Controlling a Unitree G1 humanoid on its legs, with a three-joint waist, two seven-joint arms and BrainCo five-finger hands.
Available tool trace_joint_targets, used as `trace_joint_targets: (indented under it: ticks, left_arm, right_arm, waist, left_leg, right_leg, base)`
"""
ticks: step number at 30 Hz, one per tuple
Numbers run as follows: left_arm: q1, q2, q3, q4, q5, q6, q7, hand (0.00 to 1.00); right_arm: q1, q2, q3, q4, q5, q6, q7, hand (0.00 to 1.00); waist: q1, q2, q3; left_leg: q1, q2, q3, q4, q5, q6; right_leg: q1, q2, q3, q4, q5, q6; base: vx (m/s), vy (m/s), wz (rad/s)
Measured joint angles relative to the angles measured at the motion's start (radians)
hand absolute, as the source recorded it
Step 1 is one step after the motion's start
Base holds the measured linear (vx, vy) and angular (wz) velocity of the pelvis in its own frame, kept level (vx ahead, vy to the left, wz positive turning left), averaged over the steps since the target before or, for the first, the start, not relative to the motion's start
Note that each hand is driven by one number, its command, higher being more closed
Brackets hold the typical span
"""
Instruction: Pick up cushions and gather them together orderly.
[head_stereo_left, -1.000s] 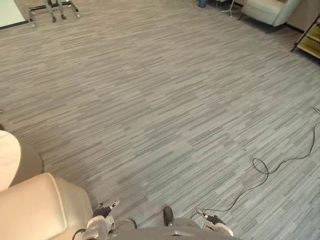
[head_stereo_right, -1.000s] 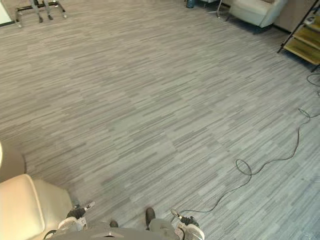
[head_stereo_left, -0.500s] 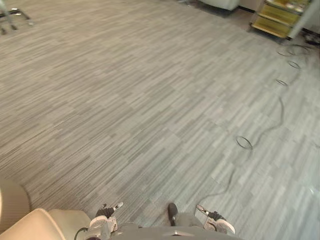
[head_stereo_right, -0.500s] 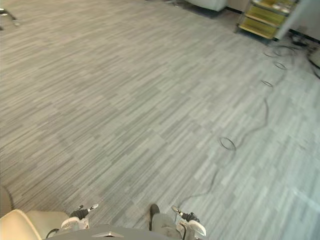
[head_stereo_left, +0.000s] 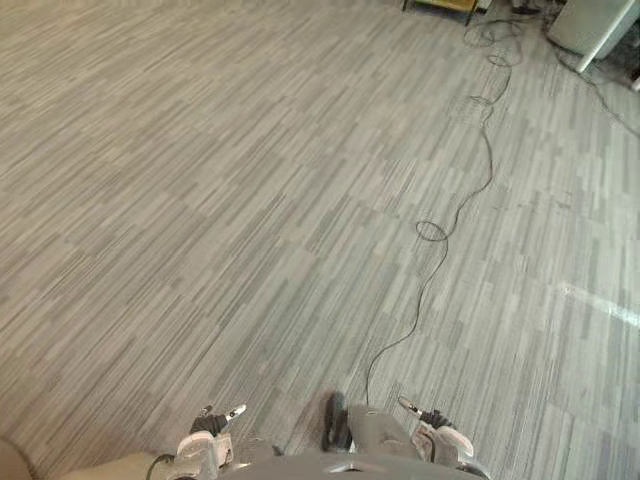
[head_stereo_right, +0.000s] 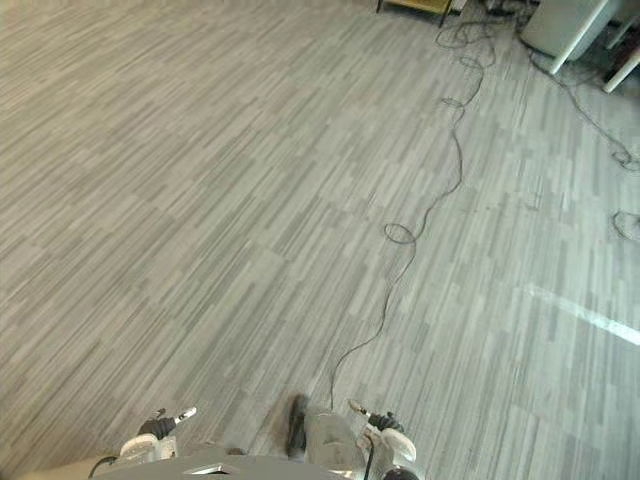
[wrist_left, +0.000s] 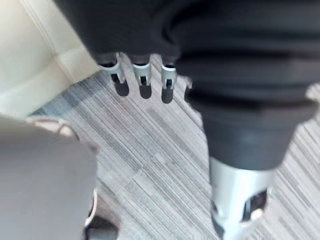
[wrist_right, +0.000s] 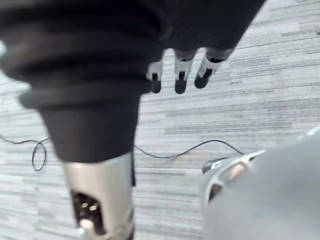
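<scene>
Carpet (head_stereo_left: 200, 200) open ahead (white cabinet (head_stereo_left: 600, 20) far right); cream seat (wrist_left: 35, 60) beside left hand (wrist_left: 142, 82).

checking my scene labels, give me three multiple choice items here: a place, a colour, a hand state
1. The cream padded furniture lies next to: A the right hand, B the left hand, C neither.
2. The floor is: A grey striped carpet, B red tile, C bare wood.
3. The right hand is: A shut on a cushion, B pinching cloth, C open and empty.
Key: B, it shows just past the left hand's fingers; A, grey streaked carpet in both eye views; C, its fingers hang straight, holding nothing.
</scene>
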Motion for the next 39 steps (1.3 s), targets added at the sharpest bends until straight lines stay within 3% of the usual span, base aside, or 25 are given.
trace_joint_targets:
  ticks: [3,5,9,13,14,15,16,17,18,19,20,22,23,24,25,26,28,29,30,32,34,36,37,38,39]
  left_arm:
    - [-0.005,-0.02,0.002,-0.009,0.001,0.001,0.0,0.0]
    - [-0.004,-0.025,0.008,-0.018,0.0,0.001,0.0,0.0]
    - [-0.008,-0.03,0.017,-0.048,0.001,0.0,0.0,0.0]
    - [-0.01,-0.035,0.022,-0.065,0.002,0.0,0.001,0.0]
    - [-0.009,-0.041,0.042,-0.07,0.001,0.0,0.001,0.0]
    - [-0.009,-0.043,0.058,-0.078,0.001,0.0,0.002,0.0]
    - [-0.012,-0.041,0.064,-0.079,0.001,0.0,0.002,0.0]
    - [-0.016,-0.035,0.084,-0.089,-0.002,-0.004,0.003,0.0]
    - [-0.016,-0.028,0.089,-0.101,-0.009,-0.009,0.002,0.0]
    - [-0.016,-0.022,0.094,-0.108,-0.01,-0.01,0.002,0.0]
    - [-0.015,-0.013,0.105,-0.125,-0.01,-0.013,0.001,0.0]
    - [0.018,-0.015,0.1,-0.116,-0.015,-0.014,0.001,0.0]
    - [0.017,-0.002,0.09,-0.103,-0.019,-0.013,0.004,0.0]
    - [0.015,0.01,0.068,-0.089,-0.018,-0.011,0.004,0.0]
    - [0.015,0.017,0.063,-0.081,-0.018,-0.01,0.005,0.0]
    - [0.017,0.03,0.043,-0.075,-0.018,0.001,0.01,0.0]
    - [0.025,0.031,0.023,-0.072,-0.02,0.002,0.021,0.0]
    - [0.029,0.029,0.011,-0.071,-0.031,0.003,0.022,0.0]
    - [0.029,0.029,0.008,-0.069,-0.039,0.003,0.023,0.0]
    - [0.021,0.032,-0.008,-0.041,-0.04,0.003,0.023,0.0]
    - [0.011,0.022,-0.009,-0.035,-0.039,0.007,0.023,0.0]
    - [0.004,0.019,-0.01,-0.032,-0.039,0.007,0.022,0.0]
    - [0.003,0.017,-0.018,-0.027,-0.038,0.007,0.022,0.0]
    - [-0.003,0.025,-0.026,-0.022,-0.037,0.007,0.021,0.0]
    - [-0.001,0.025,-0.025,-0.019,-0.037,0.007,0.021,0.0]
  right_arm:
    - [0.021,-0.003,-0.012,-0.019,0.028,-0.001,-0.01,0.0]
    - [0.03,0.0,-0.005,-0.033,0.033,0.0,-0.01,0.0]
    - [0.031,0.008,-0.002,-0.048,0.038,0.001,-0.011,0.0]
    - [0.022,0.01,0.01,-0.055,0.038,0.001,-0.012,0.0]
    - [0.022,0.009,0.042,-0.056,0.037,0.001,-0.013,0.0]
    - [0.021,0.011,0.07,-0.061,0.037,0.001,-0.014,0.0]
    - [0.014,0.015,0.076,-0.067,0.037,0.001,-0.014,0.0]
    - [0.003,0.042,0.075,-0.083,0.037,0.001,-0.013,0.0]
    - [-0.003,0.062,0.072,-0.093,0.037,-0.001,-0.012,0.0]
    - [-0.005,0.071,0.07,-0.093,0.037,0.0,-0.012,0.0]
    - [-0.007,0.086,0.067,-0.091,0.035,-0.001,-0.011,0.0]
    - [0.007,0.083,0.069,-0.086,0.031,-0.004,-0.01,0.0]
    - [0.012,0.082,0.065,-0.084,0.025,-0.008,-0.009,0.0]
    - [0.015,0.075,0.055,-0.082,0.021,-0.007,-0.009,0.0]
    - [0.018,0.074,0.054,-0.082,0.019,-0.007,-0.009,0.0]
    - [0.031,0.075,0.055,-0.074,0.018,-0.006,-0.008,0.0]
    - [0.031,0.056,0.059,-0.074,0.017,-0.01,-0.008,0.0]
    - [0.03,0.044,0.066,-0.074,0.017,-0.014,-0.007,0.0]
    - [0.031,0.043,0.067,-0.075,0.017,-0.015,-0.007,0.0]
    - [0.028,0.035,0.06,-0.066,0.02,-0.019,-0.007,0.0]
    - [0.02,0.029,0.032,-0.066,0.021,-0.019,-0.006,0.0]
    - [0.019,0.023,0.023,-0.066,0.02,-0.019,-0.006,0.0]
    - [0.02,0.022,0.021,-0.062,0.02,-0.018,-0.007,0.0]
    - [0.022,0.022,0.017,-0.047,0.019,-0.018,-0.007,0.0]
    - [0.025,0.022,0.013,-0.042,0.019,-0.017,-0.008,0.0]
  waist:
    - [-0.007,0.021,0.005]
    - [-0.002,0.022,0.007]
    - [0.025,0.014,0.01]
    - [0.039,0.011,0.011]
    - [0.051,0.009,0.012]
    - [0.062,-0.003,0.006]
    - [0.064,-0.016,0.0]
    - [0.064,-0.036,0.004]
    - [0.075,-0.039,0.004]
    - [0.082,-0.046,0.005]
    - [0.093,-0.079,0.002]
    - [0.096,-0.092,-0.058]
    - [0.089,-0.117,-0.074]
    - [0.079,-0.117,-0.071]
    - [0.075,-0.117,-0.068]
    - [0.07,-0.115,-0.054]
    - [0.064,-0.094,-0.028]
    - [0.06,-0.079,-0.019]
    - [0.052,-0.078,-0.019]
    - [0.034,-0.07,-0.008]
    - [0.014,-0.06,0.0]
    - [0.004,-0.054,0.005]
    - [-0.012,-0.056,0.006]
    - [-0.024,-0.071,0.014]
    - [-0.024,-0.074,0.015]
  left_leg:
    - [-0.103,0.051,-0.038,0.246,0.017,0.006]
    - [-0.141,0.047,-0.049,0.285,0.017,0.006]
    - [-0.259,-0.003,-0.049,0.094,0.025,0.016]
    - [-0.333,-0.094,-0.135,-0.232,0.164,0.024]
    - [-0.354,-0.101,-0.16,-0.272,0.256,0.028]
    - [-0.354,-0.113,-0.155,-0.271,0.347,0.059]
    - [-0.352,-0.126,-0.143,-0.256,0.317,0.1]
    - [-0.377,-0.115,-0.114,-0.179,0.261,0.114]
    - [-0.405,-0.079,-0.099,-0.064,0.204,0.133]
    - [-0.411,-0.071,-0.097,-0.021,0.19,0.132]
    - [-0.439,-0.077,-0.098,0.056,0.171,0.133]
    - [-0.397,-0.113,-0.133,-0.027,0.079,0.145]
    - [-0.38,-0.15,-0.112,-0.044,0.061,0.16]
    - [-0.351,-0.164,-0.097,-0.056,0.045,0.171]
    - [-0.33,-0.171,-0.094,-0.065,0.039,0.175]
    - [-0.242,-0.19,-0.092,-0.102,0.027,0.181]
    - [-0.109,-0.202,-0.091,-0.165,0.007,0.183]
    - [-0.027,-0.208,-0.09,-0.216,-0.002,0.18]
    - [0.004,-0.21,-0.089,-0.241,-0.004,0.176]
    - [0.102,-0.209,-0.09,-0.314,0.0,0.166]
    - [0.157,-0.198,-0.095,-0.352,0.0,0.164]
    - [0.201,-0.185,-0.112,-0.383,0.0,0.164]
    - [0.223,-0.177,-0.155,-0.399,0.0,0.164]
    - [0.24,-0.19,-0.204,-0.399,0.0,0.161]
    - [0.255,-0.195,-0.224,-0.399,-0.004,0.154]
  right_leg:
    - [0.067,-0.003,0.023,-0.022,-0.008,-0.014]
    - [0.113,-0.011,0.043,-0.045,-0.017,-0.007]
    - [0.201,-0.053,0.084,-0.12,-0.022,0.01]
    - [0.272,-0.104,0.13,-0.177,-0.057,0.063]
    - [0.29,-0.115,0.165,-0.188,-0.078,0.073]
    - [0.298,-0.132,0.201,-0.201,-0.094,0.078]
    - [0.295,-0.146,0.217,-0.208,-0.102,0.066]
    - [0.291,-0.143,0.26,-0.208,-0.075,0.033]
    - [0.293,-0.139,0.289,-0.207,-0.024,0.023]
    - [0.302,-0.144,0.305,-0.207,-0.007,0.023]
    - [0.314,-0.173,0.338,-0.201,0.017,0.044]
    - [0.279,-0.186,0.355,-0.135,0.013,0.087]
    - [0.214,-0.223,0.364,-0.012,0.004,0.148]
    - [0.136,-0.231,0.396,0.168,0.031,0.231]
    - [0.093,-0.231,0.411,0.272,0.058,0.284]
    - [0.024,-0.225,0.408,0.512,0.109,0.32]
    - [-0.023,-0.227,0.317,0.712,0.106,0.293]
    - [-0.075,-0.225,0.244,0.797,0.068,0.226]
    - [-0.106,-0.22,0.213,0.814,0.045,0.201]
    - [-0.205,-0.192,0.106,0.741,-0.048,0.141]
    - [-0.251,-0.162,0.041,0.563,-0.071,0.092]
    - [-0.295,-0.109,0.037,0.275,-0.006,0.054]
    - [-0.302,-0.081,0.074,0.02,0.111,0.061]
    - [-0.304,-0.087,0.109,-0.087,0.18,0.074]
    - [-0.304,-0.092,0.121,-0.113,0.197,0.074]
  base:
    - [0.26,-0.125,-0.21]
    - [0.31,-0.013,-0.27]
    - [0.3,0.07,-0.26]
    - [0.34,0.168,-0.36]
    - [0.44,0.296,-0.74]
    - [0.46,0.31,-0.75]
    - [0.49,0.275,-0.69]
    - [0.6,0.248,-0.58]
    - [0.59,0.254,-0.55]
    - [0.47,0.241,-0.42]
    - [0.36,0.27,-0.46]
    - [0.37,0.238,-0.44]
    - [0.44,0.198,-0.16]
    - [0.51,0.221,-0.07]
    - [0.41,0.129,-0.08]
    - [0.41,0.097,-0.15]
    - [0.43,0.084,-0.2]
    - [0.33,0.056,-0.15]
    - [0.33,0.048,-0.09]
    - [0.32,-0.021,0.01]
    - [0.39,-0.082,0.11]
    - [0.43,-0.146,0.39]
    - [0.56,-0.261,0.85]
    - [0.56,-0.296,0.92]
    - [0.52,-0.306,0.86]
